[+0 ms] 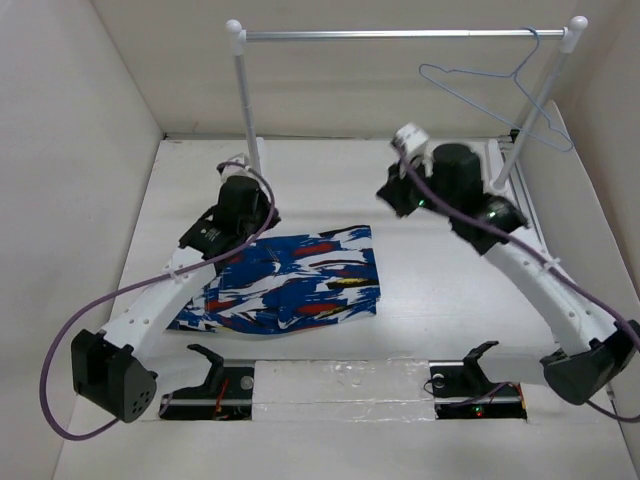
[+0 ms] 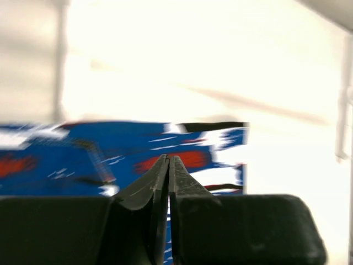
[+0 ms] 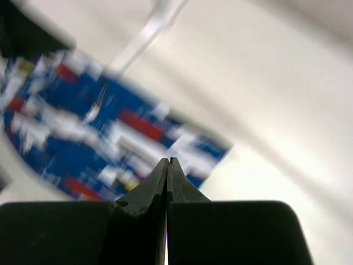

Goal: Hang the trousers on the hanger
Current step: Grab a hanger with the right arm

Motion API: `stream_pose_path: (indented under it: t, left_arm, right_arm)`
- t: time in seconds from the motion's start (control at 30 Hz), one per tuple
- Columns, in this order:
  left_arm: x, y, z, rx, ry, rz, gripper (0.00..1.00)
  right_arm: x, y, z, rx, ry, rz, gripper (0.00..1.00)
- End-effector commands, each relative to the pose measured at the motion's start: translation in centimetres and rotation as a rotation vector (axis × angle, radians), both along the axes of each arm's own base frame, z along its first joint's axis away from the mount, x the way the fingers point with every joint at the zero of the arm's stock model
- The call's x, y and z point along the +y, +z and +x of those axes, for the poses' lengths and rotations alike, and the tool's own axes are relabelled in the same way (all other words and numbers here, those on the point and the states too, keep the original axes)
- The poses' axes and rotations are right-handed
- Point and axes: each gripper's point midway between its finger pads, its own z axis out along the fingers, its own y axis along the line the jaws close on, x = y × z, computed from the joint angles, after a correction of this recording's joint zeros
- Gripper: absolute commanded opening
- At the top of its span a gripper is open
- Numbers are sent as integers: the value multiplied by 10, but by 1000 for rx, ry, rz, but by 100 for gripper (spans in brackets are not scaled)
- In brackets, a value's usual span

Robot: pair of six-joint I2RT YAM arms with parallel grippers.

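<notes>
Barely begun — the trousers point(image 1: 290, 285) lie flat on the table point(image 1: 430, 270), the hanger point(image 1: 500, 90) hangs bare on the rail point(image 1: 400, 35), and the left gripper point(image 2: 168, 164) and right gripper point(image 3: 168, 165) are pinched together on nothing — lifting and draping remain.

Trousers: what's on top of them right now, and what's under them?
Nothing lies on the trousers; the left arm crosses over their left edge and hides that part. They lie flat on the white table. Whatever is beneath the cloth is covered.
</notes>
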Motion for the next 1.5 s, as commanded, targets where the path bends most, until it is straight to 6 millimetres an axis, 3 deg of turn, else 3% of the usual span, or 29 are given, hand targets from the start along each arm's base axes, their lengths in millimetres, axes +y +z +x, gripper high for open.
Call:
stream_pose_path:
  t: [0.0, 0.03, 0.07, 0.1, 0.13, 0.17, 0.2, 0.23, 0.27, 0.3, 0.33, 0.37, 0.43, 0.47, 0.5, 0.6, 0.7, 0.83, 0.97, 1.03, 1.1, 1.13, 1.17, 1.23, 1.3, 1.47]
  left_arm:
    - [-46, 44, 3, -114, -163, 24, 0]
    - [-52, 59, 3, -175, -165, 69, 0]
    - [-84, 70, 1, -199, -236, 74, 0]
    - [-97, 74, 0, -200, -268, 92, 0]
    - [-110, 80, -2, -213, -304, 117, 0]
    - [-124, 89, 5, -234, -297, 153, 0]
    - [-150, 89, -14, -239, -369, 180, 0]
    - [-158, 92, -17, -258, -371, 207, 0]
    - [-173, 90, -22, -259, -399, 218, 0]
    - [-189, 89, -37, -262, -443, 209, 0]
    - [-195, 87, -42, -259, -460, 196, 0]
    - [-200, 76, -50, -228, -493, 168, 0]
    - [-217, 70, -69, -212, -586, 73, 0]
    - [-214, 58, -79, -196, -617, 59, 1]
    - [-219, 59, -85, -202, -652, 15, 11]
    - [-212, 43, -96, -185, -688, 16, 28]
    - [-203, 30, -104, -168, -713, 43, 31]
    - [-196, 18, -107, -151, -723, 73, 31]
    - [-194, 11, -109, -134, -717, 72, 30]
    - [-194, 10, -108, -135, -717, 76, 30]
    - [-195, 12, -108, -141, -722, 81, 29]
    - [-191, 13, -102, -142, -710, 82, 29]
    - [-191, 13, -102, -142, -710, 82, 29]
    - [-192, 14, -100, -137, -713, 78, 29]
    - [-192, 18, -96, -141, -707, 72, 29]
    - [-193, 30, -89, -147, -672, 74, 34]
  right_arm:
    - [-58, 75, 48, -196, -94, -47, 0]
    - [-64, 120, 55, -282, -83, -5, 0]
    - [-74, 125, 73, -288, -99, -26, 0]
    - [-105, 139, 91, -310, -167, -34, 0]
    - [-117, 185, 93, -403, -174, -13, 0]
    - [-135, 186, 101, -400, -205, -58, 2]
    - [-152, 182, 120, -382, -251, -86, 9]
    - [-191, 182, 127, -362, -340, -116, 20]
    - [-210, 198, 129, -398, -375, -121, 49]
    - [-227, 192, 136, -377, -404, -126, 59]
    - [-257, 192, 136, -371, -453, -123, 67]
    - [-270, 190, 137, -368, -473, -117, 76]
    - [-289, 176, 139, -336, -495, -111, 80]
    - [-305, 170, 139, -321, -525, -122, 83]
    - [-312, 158, 142, -286, -530, -124, 84]
    - [-331, 146, 148, -263, -546, -139, 87]
    - [-341, 134, 158, -240, -513, -97, 88]
    - [-334, 111, 171, -192, -447, -50, 88]
    - [-331, 88, 174, -158, -425, -31, 80]
    - [-334, 93, 175, -198, -423, -28, 78]
    - [-329, 90, 176, -199, -413, 6, 64]
    - [-325, 97, 177, -226, -394, 27, 35]
    - [-325, 97, 177, -226, -394, 27, 35]
    - [-323, 102, 177, -253, -391, 38, 6]
    - [-310, 106, 177, -267, -386, 64, 0]
    - [-285, 149, 172, -383, -411, 21, 0]
